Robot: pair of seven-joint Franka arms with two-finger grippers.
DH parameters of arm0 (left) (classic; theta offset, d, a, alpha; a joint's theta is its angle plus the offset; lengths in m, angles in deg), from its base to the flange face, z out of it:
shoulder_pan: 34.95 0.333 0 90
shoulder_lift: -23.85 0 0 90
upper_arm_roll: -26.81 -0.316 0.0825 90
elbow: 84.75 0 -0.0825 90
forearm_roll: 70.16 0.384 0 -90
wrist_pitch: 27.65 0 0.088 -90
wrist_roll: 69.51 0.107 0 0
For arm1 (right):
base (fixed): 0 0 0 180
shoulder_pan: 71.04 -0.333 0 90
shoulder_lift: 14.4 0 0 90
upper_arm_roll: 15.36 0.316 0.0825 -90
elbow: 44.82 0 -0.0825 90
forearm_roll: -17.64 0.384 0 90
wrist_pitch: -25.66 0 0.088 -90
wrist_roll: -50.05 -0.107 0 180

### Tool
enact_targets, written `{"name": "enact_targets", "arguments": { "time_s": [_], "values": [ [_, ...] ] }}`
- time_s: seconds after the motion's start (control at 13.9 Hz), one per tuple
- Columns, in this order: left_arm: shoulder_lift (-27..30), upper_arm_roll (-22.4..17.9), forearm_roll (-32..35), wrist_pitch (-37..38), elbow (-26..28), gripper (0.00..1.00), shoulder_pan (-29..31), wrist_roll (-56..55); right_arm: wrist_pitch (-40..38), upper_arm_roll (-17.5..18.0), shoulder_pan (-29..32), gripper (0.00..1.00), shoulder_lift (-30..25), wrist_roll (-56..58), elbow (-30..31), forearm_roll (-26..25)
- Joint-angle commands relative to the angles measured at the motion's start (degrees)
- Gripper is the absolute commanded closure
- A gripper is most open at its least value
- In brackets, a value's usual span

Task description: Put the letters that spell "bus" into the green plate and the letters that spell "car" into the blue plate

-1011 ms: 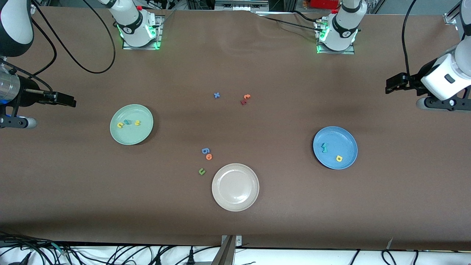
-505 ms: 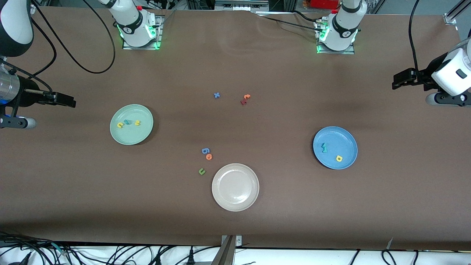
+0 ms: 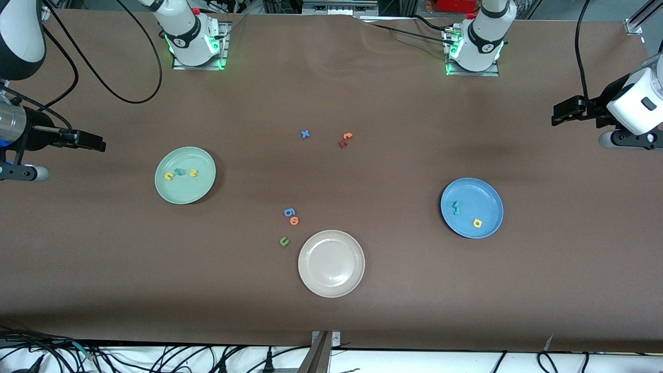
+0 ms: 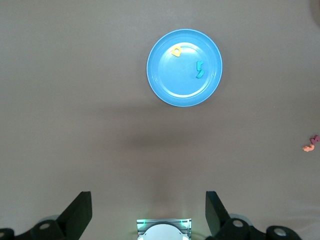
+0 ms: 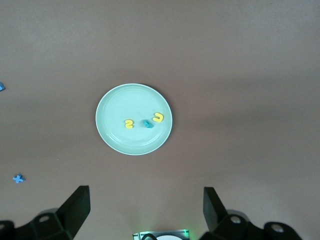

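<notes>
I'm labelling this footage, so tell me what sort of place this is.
Most likely a robotics lab bench. Two arm bases bolted along a brown-covered table, cables trailing over its edge, and staged props: foam letters sorted into the green plate and the blue plate, plus an empty cream-white plate.

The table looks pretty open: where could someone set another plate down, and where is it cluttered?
Bare cloth lies between the green plate and the front edge, and between the cream plate and the blue plate. Crowded: the loose blue, orange and green letters beside the cream plate, and the blue cross and red-orange pair mid-table.
</notes>
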Motion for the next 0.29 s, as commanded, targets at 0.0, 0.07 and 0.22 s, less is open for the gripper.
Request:
{"name": "enact_targets", "arguments": {
  "time_s": [0.0,0.07,0.22],
  "values": [
    [0.1,0.2,-0.7,1.2,-1.0,0.00,0.4,1.3,0.6,0.9,0.7,0.00,-0.4,-0.3,0.4,-0.8],
    [0.1,0.2,-0.7,1.2,-1.0,0.00,0.4,1.3,0.6,0.9,0.7,0.00,-0.3,-0.2,0.1,-0.9],
    [0.0,0.2,-0.7,1.2,-1.0,0.00,0.4,1.3,0.6,1.0,0.6,0.00,-0.3,-0.2,0.1,-1.0]
  ]
}}
